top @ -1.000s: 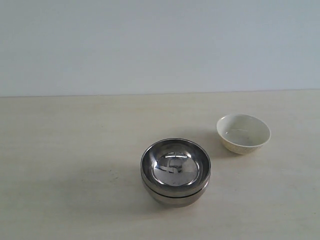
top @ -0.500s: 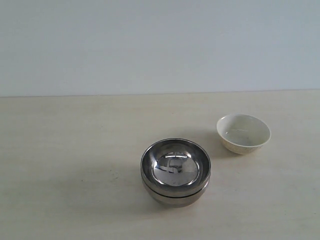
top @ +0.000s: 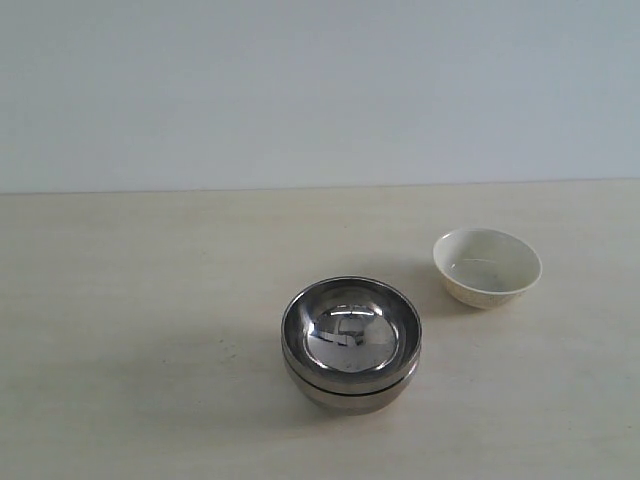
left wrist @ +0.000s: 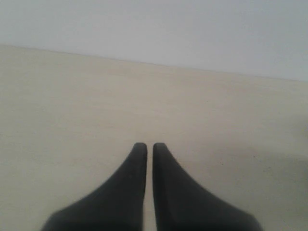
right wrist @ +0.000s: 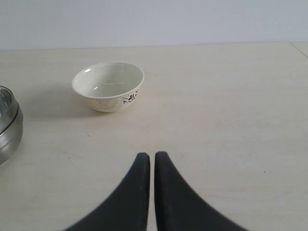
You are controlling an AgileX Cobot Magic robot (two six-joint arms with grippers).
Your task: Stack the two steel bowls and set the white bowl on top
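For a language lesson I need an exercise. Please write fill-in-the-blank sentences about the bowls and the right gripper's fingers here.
One of the two steel bowls sits ____ the other.
In the exterior view, the white bowl stands on the table to the ____ of them.
The fingers of the right gripper are ____ and hold nothing.
Missing words: inside; right; shut.

Lab-like: bare tabletop (top: 150, 300), blank wall (top: 320, 90)
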